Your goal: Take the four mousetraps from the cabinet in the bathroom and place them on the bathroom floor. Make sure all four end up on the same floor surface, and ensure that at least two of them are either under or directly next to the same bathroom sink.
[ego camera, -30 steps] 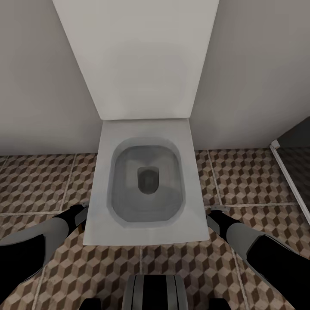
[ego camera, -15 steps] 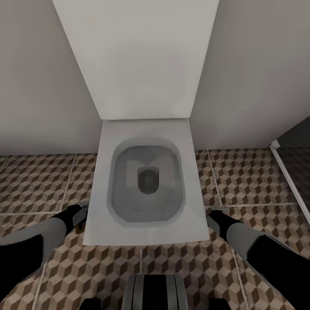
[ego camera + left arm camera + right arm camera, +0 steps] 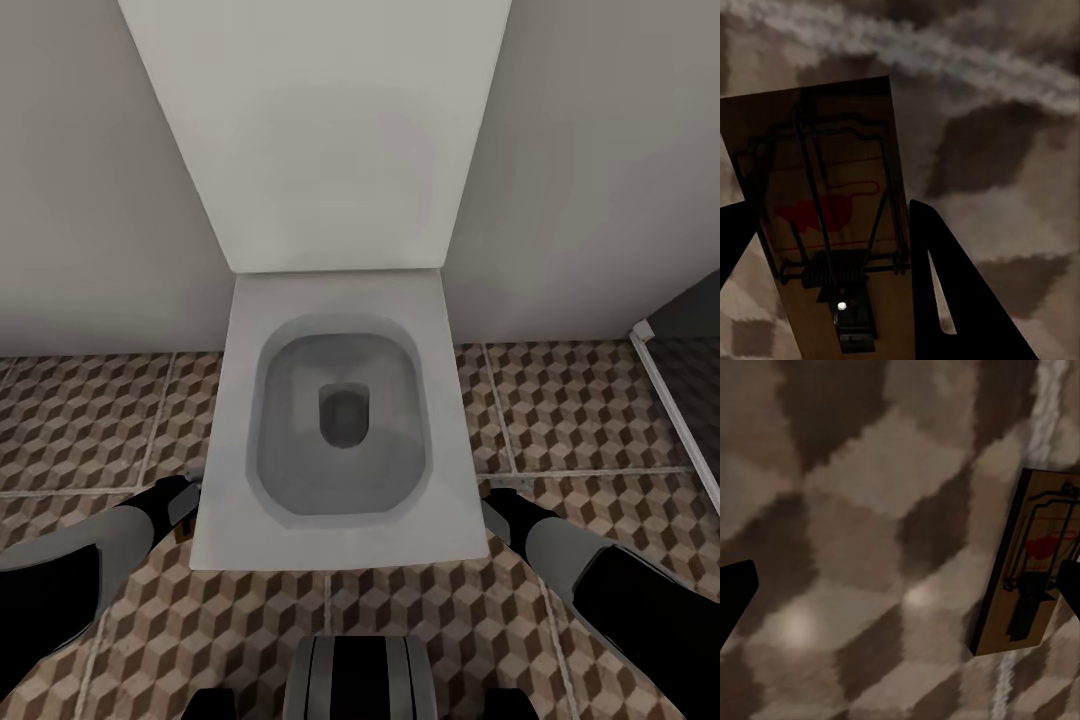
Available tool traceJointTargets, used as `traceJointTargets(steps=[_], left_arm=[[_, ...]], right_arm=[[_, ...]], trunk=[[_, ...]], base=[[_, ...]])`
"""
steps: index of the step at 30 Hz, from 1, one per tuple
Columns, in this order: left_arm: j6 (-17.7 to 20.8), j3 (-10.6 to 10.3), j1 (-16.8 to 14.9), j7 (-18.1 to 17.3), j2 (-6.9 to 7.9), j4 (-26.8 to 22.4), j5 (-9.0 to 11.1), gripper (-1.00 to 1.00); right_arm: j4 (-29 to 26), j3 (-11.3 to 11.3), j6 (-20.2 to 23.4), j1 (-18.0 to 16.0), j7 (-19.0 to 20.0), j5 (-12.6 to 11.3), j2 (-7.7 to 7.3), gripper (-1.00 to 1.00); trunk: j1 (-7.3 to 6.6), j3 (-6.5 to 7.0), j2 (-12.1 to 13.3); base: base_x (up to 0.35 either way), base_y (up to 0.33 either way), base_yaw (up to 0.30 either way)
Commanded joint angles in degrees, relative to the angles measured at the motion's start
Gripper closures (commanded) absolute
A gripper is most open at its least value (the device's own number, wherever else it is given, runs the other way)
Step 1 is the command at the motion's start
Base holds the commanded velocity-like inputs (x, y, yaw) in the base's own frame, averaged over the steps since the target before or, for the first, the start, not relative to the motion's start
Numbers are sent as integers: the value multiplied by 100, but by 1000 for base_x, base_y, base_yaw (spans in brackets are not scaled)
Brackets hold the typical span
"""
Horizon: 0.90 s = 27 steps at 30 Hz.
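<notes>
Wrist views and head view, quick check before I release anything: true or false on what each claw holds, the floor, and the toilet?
1. The left claw is empty. False: a flat wooden mousetrap with a wire spring sits between its fingers.
2. The right claw is spread wide. True; a second wooden mousetrap shows beside one finger.
3. The floor below the claws is plain white tile. False: it is the brown-and-beige cube-patterned tile floor.
4. The white square toilet has its lid raised. True.
</notes>
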Motion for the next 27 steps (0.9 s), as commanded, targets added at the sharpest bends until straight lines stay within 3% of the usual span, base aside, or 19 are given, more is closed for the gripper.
traceJointTargets(steps=[1,20,27], left_arm=[[21,-48,-2,14,1,-4,37,100],[-135,-47,-7,24,40,26,37,100],[-135,-47,-8,193,52,39,37,100]], right_arm=[[-7,48,32,-2,-18,-39,-1,-100],[-6,47,32,-2,-18,-39,-20,-100],[-6,48,32,-2,-18,-39,-26,-100]], trunk=[[-1,-3,-1],[-1,-3,-1],[9,-92,-7]], base=[[0,0,0],[0,0,0],[0,0,0]])
